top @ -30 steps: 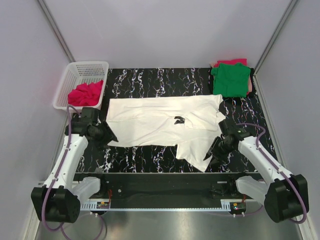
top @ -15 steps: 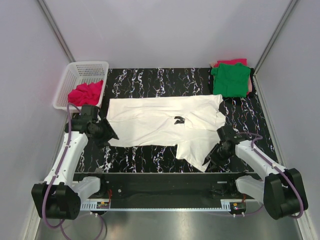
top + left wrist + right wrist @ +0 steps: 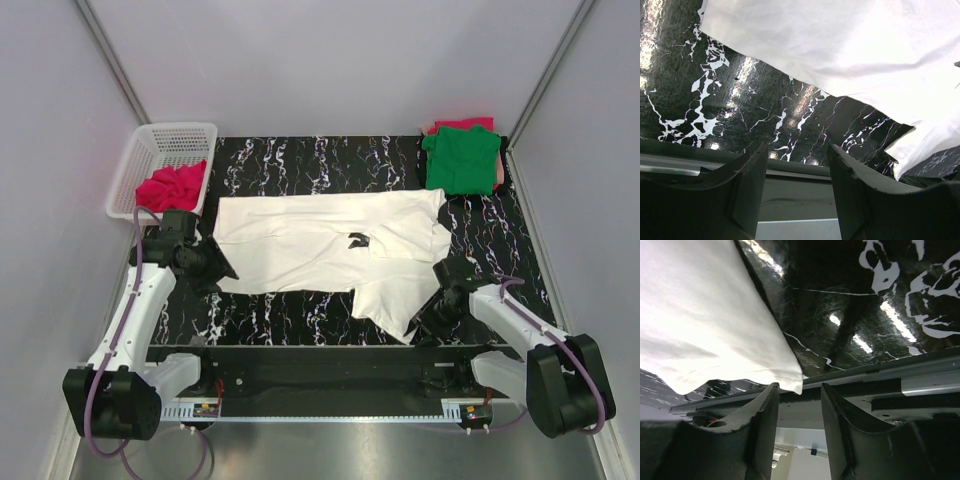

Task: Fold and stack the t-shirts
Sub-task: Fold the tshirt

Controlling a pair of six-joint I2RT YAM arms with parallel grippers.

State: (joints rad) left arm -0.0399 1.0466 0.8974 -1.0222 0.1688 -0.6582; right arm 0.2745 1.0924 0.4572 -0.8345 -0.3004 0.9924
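The white t-shirt (image 3: 320, 245) lies spread across the black marbled table, its lower right part reaching the near edge; it also fills the top of the left wrist view (image 3: 840, 45) and the left part of the right wrist view (image 3: 700, 320). A folded green t-shirt (image 3: 461, 160) lies on a pinkish-red one (image 3: 463, 124) at the back right. Another pinkish-red shirt (image 3: 172, 187) is crumpled in the white basket (image 3: 150, 150). My left gripper (image 3: 222, 272) is open and empty at the white shirt's near left corner. My right gripper (image 3: 425, 322) is open, with the shirt's near corner (image 3: 790, 382) just ahead of its jaws.
The table's near edge and a metal rail (image 3: 320, 352) run just below both grippers. Grey walls close in the table on the left, right and back. The basket stands at the back left corner.
My right gripper has moved down and toward the near edge, closer to the white shirt's lower right corner. My left gripper shifted slightly. The shirts have not moved.
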